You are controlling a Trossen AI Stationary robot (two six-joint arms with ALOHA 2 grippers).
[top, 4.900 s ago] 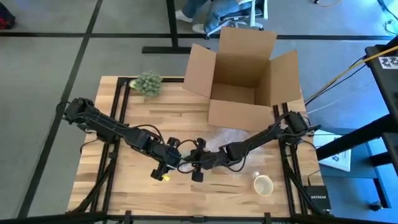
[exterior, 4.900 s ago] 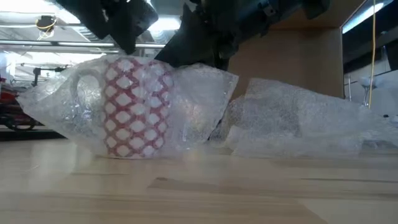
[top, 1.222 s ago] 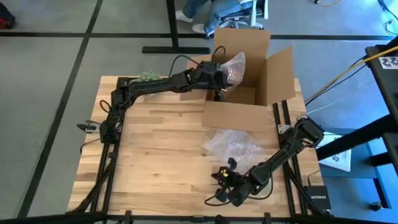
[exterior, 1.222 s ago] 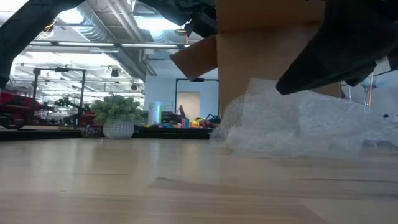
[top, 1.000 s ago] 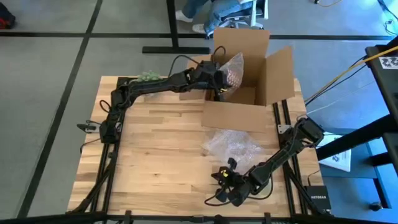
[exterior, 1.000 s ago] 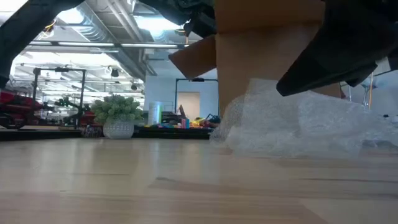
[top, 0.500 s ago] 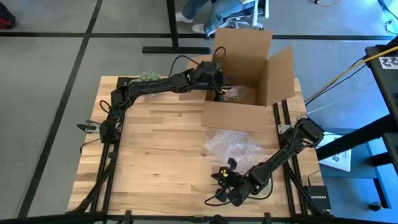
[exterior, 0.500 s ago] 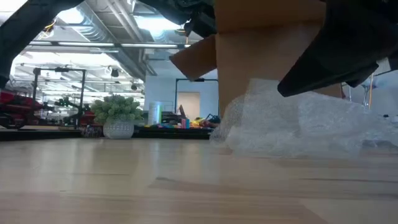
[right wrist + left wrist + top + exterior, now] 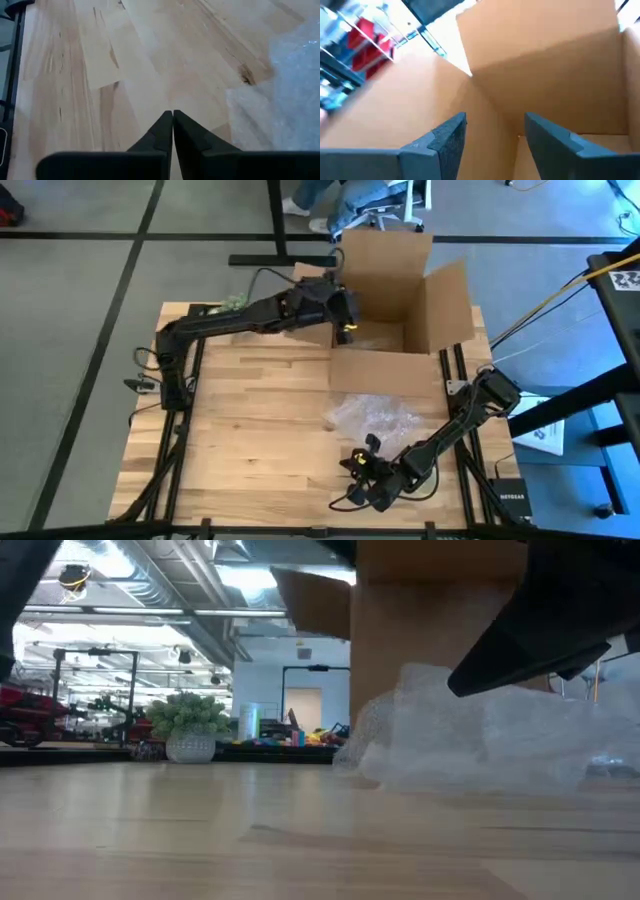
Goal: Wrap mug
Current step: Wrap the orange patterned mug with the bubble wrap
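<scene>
— So, what's in the cardboard box (image 9: 400, 310) at the table's far edge?
— A bubble-wrapped bundle (image 9: 375, 338) lies on its floor — presumably the mug, though the mug itself can't be seen.
— And the left gripper (image 9: 345, 320)?
— At the box's left wall, fingers (image 9: 447, 142) spread, holding nothing.
— The right gripper (image 9: 358, 463)?
— Near the front edge, fingers pressed together, beside loose bubble wrap (image 9: 372, 415).

Two black arms, pretty standard bench setup

Both arms were dark and jointed, with thin black cables looping off the segments. The left gripper (image 9: 347, 330) had a yellow marking by its tip, so did the right gripper (image 9: 352, 463). Fingers (image 9: 445, 142) looked like flat, matte dark-grey blades with angled tips.
</scene>
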